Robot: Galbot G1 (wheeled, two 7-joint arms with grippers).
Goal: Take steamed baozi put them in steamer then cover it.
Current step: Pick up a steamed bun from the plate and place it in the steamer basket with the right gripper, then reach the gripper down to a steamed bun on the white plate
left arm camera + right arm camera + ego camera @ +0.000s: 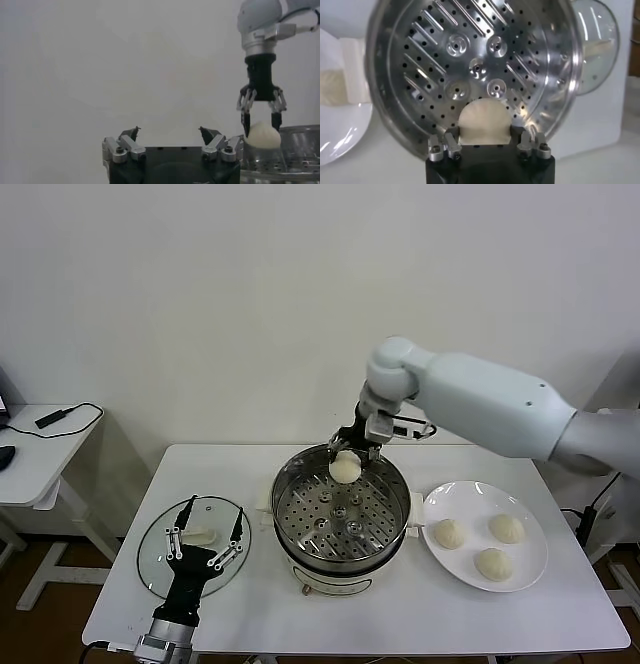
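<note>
From my head camera, I am holding my right gripper (346,454) over the far rim of the steamer (342,522), its fingers clasping one baozi (345,469) from both sides above the perforated tray. Three more baozi (449,533) are lying on the white plate (530,569) to the right of the pot. My left gripper (205,546) is idling with its fingers spread wide over the cover (158,569), which is resting flat on the table (450,614) left of the steamer.

Seen from my left wrist, my left fingers (129,145) are standing well apart, and farther off my right gripper (261,120) is pinching the baozi (265,136) above the steamer's rim (305,145).

Seen from my right wrist, the baozi (485,122) is sitting between my right fingers (451,146) with the tray (475,65) beneath it.
</note>
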